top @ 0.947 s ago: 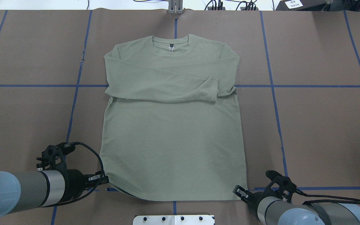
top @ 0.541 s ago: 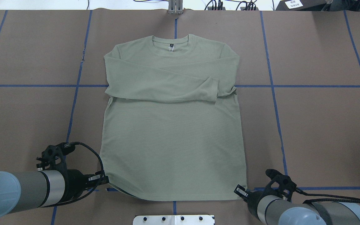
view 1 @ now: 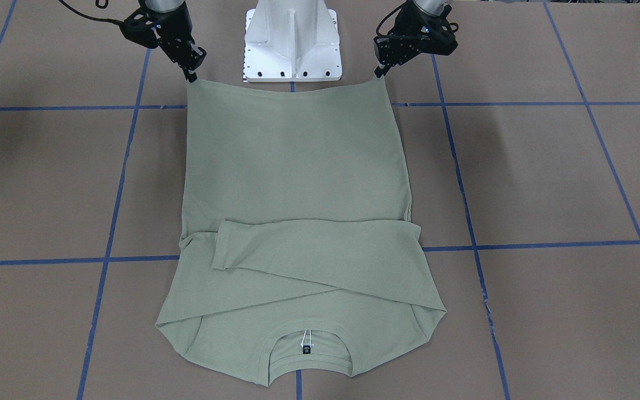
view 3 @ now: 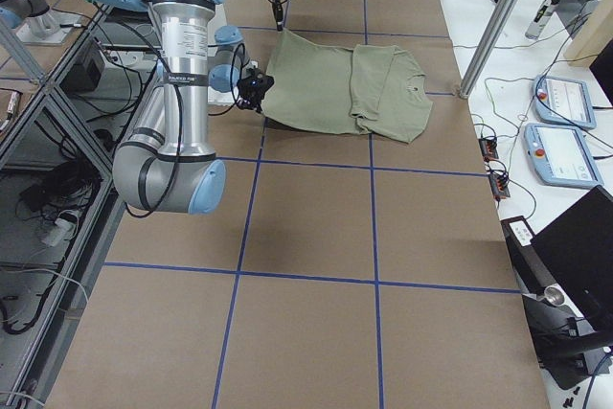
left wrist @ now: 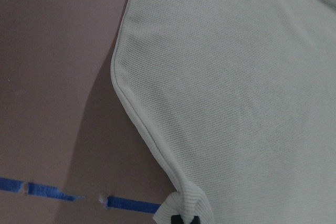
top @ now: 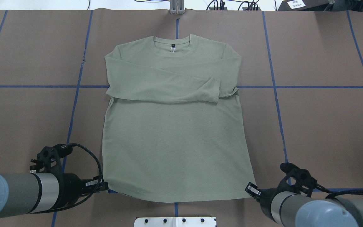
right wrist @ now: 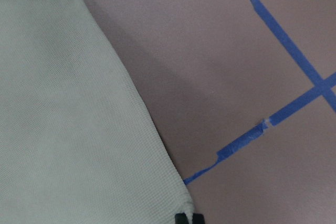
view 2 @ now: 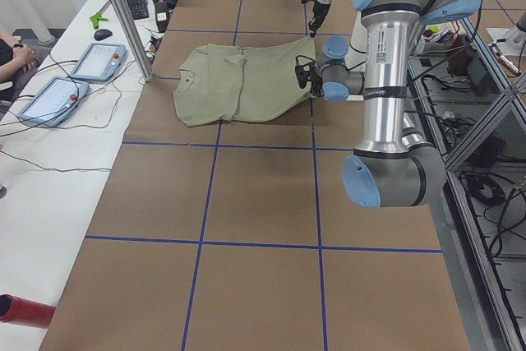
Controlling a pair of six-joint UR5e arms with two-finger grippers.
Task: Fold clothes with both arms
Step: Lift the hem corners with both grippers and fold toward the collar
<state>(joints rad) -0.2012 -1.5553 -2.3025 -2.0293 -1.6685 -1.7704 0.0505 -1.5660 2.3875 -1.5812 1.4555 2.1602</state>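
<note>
Gripping shirt (top: 172, 148) hem corners, left gripper (top: 105, 186) and right gripper (top: 252, 190) jaws clamped tight; next, lift evenly toward collar (top: 172, 43).

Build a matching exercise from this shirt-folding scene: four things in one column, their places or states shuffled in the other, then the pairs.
1. left end effector
2. right end effector
3. sleeves
4. neck tag

A. inside the collar
B. shut on the shirt hem corner, overhead view's right
C. crossed over the chest
D. shut on the hem corner, overhead view's left

Pairs: 1-D, 2-B, 3-C, 4-A.
</note>
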